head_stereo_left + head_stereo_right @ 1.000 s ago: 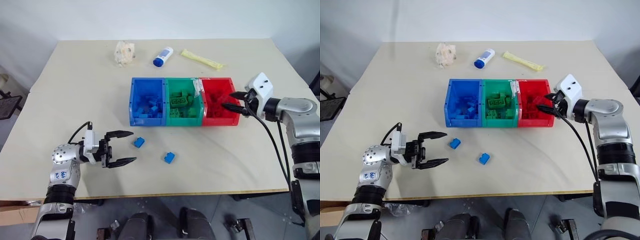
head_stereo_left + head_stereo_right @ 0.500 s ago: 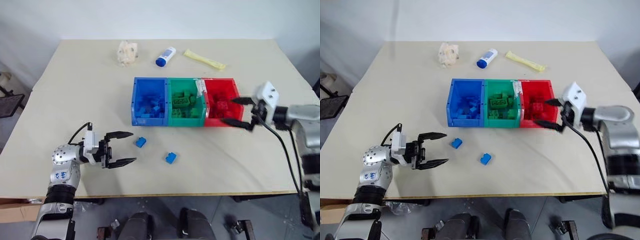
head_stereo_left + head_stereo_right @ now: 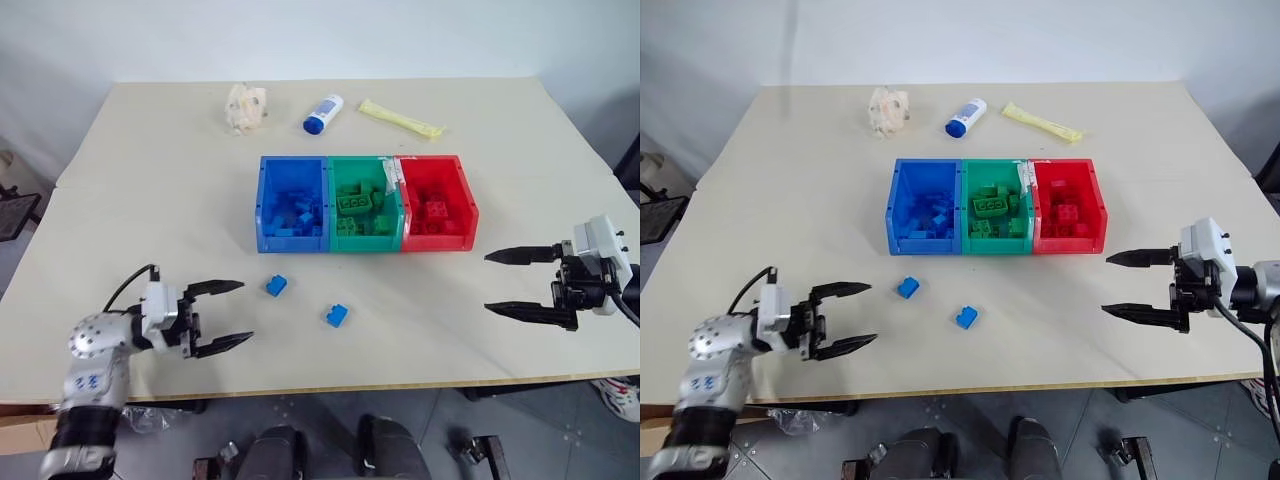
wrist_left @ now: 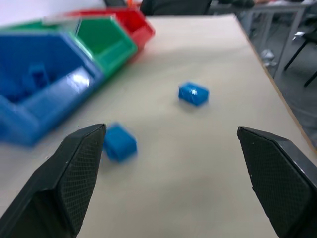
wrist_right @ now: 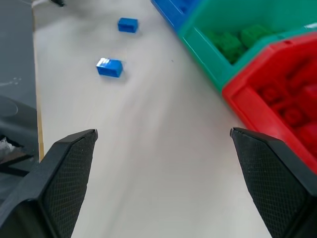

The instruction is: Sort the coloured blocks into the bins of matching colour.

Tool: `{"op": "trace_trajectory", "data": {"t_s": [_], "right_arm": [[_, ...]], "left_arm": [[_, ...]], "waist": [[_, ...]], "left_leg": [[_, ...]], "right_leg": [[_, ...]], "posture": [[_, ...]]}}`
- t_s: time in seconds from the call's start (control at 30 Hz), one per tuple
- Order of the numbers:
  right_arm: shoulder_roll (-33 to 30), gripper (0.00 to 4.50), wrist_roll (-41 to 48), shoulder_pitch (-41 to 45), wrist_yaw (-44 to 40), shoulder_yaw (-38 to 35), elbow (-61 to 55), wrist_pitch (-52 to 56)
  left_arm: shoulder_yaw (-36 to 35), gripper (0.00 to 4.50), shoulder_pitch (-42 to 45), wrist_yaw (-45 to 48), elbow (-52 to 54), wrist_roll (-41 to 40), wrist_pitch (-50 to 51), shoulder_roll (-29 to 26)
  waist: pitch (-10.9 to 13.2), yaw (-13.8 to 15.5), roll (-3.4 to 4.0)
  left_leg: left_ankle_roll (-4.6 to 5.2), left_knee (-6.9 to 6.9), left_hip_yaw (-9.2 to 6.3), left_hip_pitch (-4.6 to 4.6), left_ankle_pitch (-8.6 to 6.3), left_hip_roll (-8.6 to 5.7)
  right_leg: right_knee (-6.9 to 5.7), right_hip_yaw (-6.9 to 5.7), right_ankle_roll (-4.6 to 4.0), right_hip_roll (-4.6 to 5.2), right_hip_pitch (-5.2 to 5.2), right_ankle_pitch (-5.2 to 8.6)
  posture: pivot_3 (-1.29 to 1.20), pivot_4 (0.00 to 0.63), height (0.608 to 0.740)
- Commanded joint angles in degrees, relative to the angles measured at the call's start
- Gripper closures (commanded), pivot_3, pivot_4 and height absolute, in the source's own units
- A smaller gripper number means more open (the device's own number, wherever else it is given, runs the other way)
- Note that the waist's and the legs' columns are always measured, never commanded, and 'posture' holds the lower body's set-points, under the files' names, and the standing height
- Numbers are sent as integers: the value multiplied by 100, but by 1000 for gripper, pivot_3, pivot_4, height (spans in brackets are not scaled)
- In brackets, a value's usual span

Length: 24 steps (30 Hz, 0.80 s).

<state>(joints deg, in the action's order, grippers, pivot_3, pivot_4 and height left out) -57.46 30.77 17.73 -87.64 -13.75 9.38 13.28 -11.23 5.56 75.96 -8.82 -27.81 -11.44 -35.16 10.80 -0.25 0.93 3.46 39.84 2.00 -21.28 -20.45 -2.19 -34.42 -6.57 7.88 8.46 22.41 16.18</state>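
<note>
Along the near edge of the desk (image 3: 420,340) there is a wide bare strip of pale, matte surface. The left gripper (image 3: 228,315) hangs low over the near left part of it, pointing level toward the middle, its black textured fingers spread wide and holding nothing. The right gripper (image 3: 512,282) reaches in over the near right part, pointing left, fingers likewise wide apart and empty, well apart from the bins.

Between the two grippers lie two small blue blocks (image 3: 277,286) of studded plastic on the desk, one just ahead of the left gripper, the other (image 3: 336,316) nearer the middle; open desk surrounds both.

Beyond them stands the row of joined bins: the blue bin (image 3: 264,215) on the left, the green bin (image 3: 364,168) in the middle, the red bin (image 3: 465,200) on the right, each holding blocks of its own colour.

Near the far edge lie a crumpled pale wad (image 3: 246,106), a white bottle (image 3: 323,113) with a blue cap and a yellow tube (image 3: 402,118).
</note>
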Motion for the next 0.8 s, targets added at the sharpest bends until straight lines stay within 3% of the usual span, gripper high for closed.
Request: {"op": "trace_trajectory", "data": {"t_s": [0.03, 0.2, 0.37, 0.53, 0.8], "right_arm": [[-34, 7, 80, 244, -353, 47, 62, -124], [133, 7, -161, 759, -386, 527, 550, -301], [263, 7, -203, 1073, -452, 758, 801, -406], [282, 7, -189, 1121, -464, 840, 816, -453], [329, 7, -87, 731, -133, 665, 262, -378]], "left_arm": [[-286, 0, -615, -486, 935, -34, 349, -219], [-729, 0, -1821, -1029, 2012, -24, 632, -330], [-680, 0, -2221, -1278, 2534, -1, 738, -335], [-290, 0, -1971, -1604, 2932, 167, 937, -295], [1318, 0, -544, -2355, 2863, 1052, 1518, 249]], "waist": [[2, 6, 4], [3, 13, 5], [7, 47, 12], [6, 51, 13], [5, 96, 13]], "left_leg": [[-1, 0, 0, 0, 0, -1], [-9, 0, -5, -1, -7, -3], [-10, -8, -5, -1, -9, -2], [-10, -8, -3, -1, -9, -4], [-7, -4, 2, -1, -7, -4]], "right_leg": [[1, 6, 0, 2, 0, 0], [43, 11, -2, 8, -6, -1], [45, 6, -6, 7, -2, 2], [46, 8, -6, 8, -4, 1], [10, 6, -4, -2, -2, 0]], "posture": [[0, 150, 740], [0, 150, 740], [0, 150, 740], [0, 150, 740], [0, 150, 740]]}}
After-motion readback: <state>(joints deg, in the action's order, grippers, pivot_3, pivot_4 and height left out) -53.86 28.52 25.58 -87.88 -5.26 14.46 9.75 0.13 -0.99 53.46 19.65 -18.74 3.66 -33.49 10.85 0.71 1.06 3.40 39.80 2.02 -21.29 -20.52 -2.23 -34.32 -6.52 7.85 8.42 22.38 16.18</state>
